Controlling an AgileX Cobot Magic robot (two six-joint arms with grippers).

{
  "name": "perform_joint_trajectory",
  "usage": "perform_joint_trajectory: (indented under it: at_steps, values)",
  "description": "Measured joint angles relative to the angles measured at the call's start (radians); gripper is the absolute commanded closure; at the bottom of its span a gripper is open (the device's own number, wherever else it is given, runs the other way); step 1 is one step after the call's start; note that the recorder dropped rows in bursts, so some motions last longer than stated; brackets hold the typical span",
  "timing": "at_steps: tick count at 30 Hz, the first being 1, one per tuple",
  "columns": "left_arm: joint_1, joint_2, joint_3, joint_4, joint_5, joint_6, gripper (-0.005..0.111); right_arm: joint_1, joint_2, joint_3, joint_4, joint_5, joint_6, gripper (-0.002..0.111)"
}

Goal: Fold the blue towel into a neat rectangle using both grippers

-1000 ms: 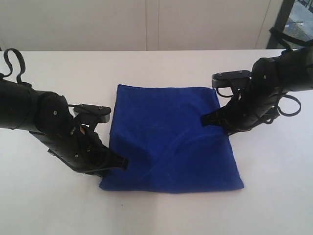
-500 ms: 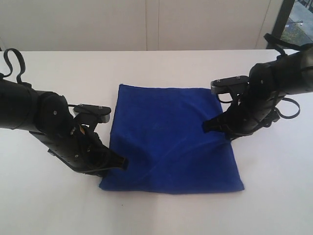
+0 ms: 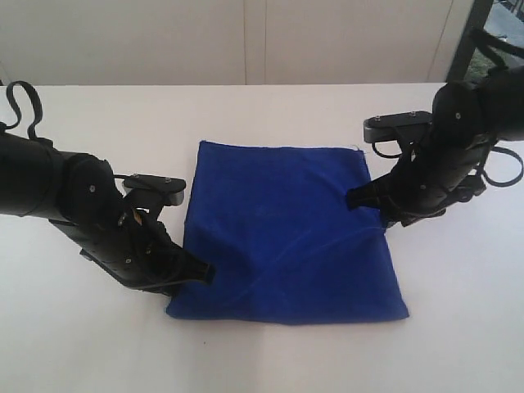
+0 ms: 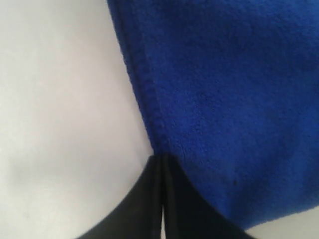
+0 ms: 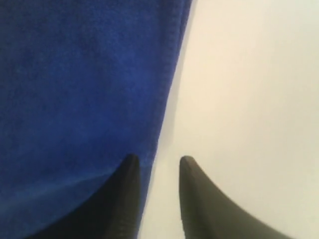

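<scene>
The blue towel (image 3: 286, 229) lies folded on the white table (image 3: 262, 110), wider at the front, with creases running toward its front left. My left gripper (image 3: 206, 274) sits low at the towel's left edge near the front corner. In the left wrist view it (image 4: 160, 158) is shut, its tips pinching the stitched hem of the towel (image 4: 229, 99). My right gripper (image 3: 354, 199) is at the towel's right edge. In the right wrist view it (image 5: 158, 159) is open, one finger over the towel (image 5: 75, 99) and the other over bare table, nothing held between them.
Bare white tabletop surrounds the towel on every side. A pale wall (image 3: 246, 41) runs behind the table's far edge, and a dark window frame (image 3: 471, 41) stands at the back right. Both black arms lean in from the sides.
The right gripper has opened and let go of the towel's right edge, and its arm has shifted slightly rightward. The left arm and gripper have not moved.
</scene>
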Motion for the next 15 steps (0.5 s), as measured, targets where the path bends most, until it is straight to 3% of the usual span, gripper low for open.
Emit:
perform_joint_trajectory:
  at_steps: [15]
  values:
    - [0.0, 0.0, 0.0, 0.0, 0.0, 0.0, 0.107, 0.109, -0.111, 0.216, 0.079, -0.06, 0.0, 0.081]
